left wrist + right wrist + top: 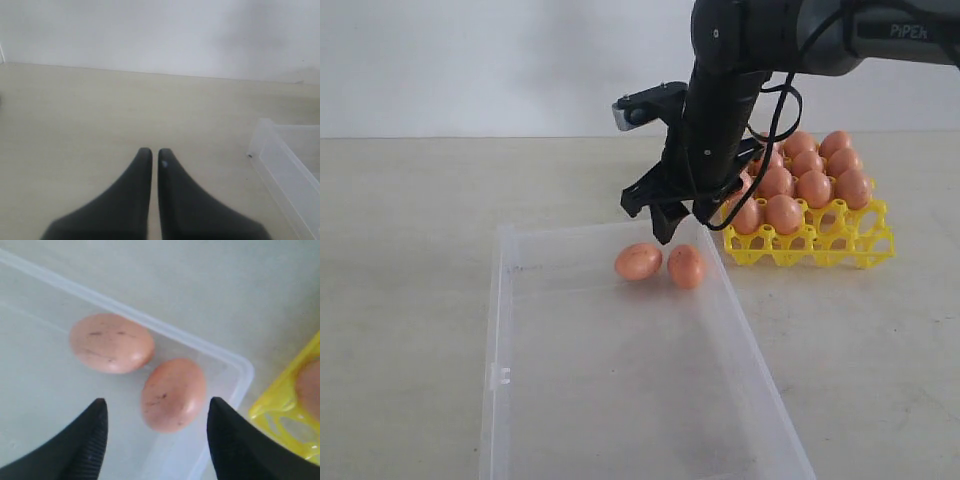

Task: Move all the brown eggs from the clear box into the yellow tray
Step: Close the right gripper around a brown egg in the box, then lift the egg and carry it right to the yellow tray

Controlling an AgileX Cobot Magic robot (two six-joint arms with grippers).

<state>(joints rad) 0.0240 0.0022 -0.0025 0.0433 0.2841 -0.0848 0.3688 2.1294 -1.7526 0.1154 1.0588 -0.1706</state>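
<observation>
1. Hovering over the far end of the clear box [496, 330], my right gripper [685, 225] points down with its jaws spread wide and nothing in its hold.
2. Two brown eggs [639, 261] lie on the floor of that box close to its far wall. They sit side by side, touching or nearly so; I cannot tell which.
3. From my right wrist, the speckled egg [173, 394] nearer the box corner sits in the gap between my two black fingers [92, 440], with clear space on either side of it. Its neighbour [111, 342] lies just beyond my fingers.
4. My fingers are above the eggs and touch neither one.
5. Just past that corner of the box stands the yellow tray [865, 245] on the pale table [410, 250]. Its back rows are filled with more brown eggs, each upright in its cup, while the row nearest the camera shows open lattice.
6. My left gripper [154, 151] is off to the side over bare table, jaws drawn together to a thin slit and holding nothing. One corner of the clear box shows beside it.
</observation>
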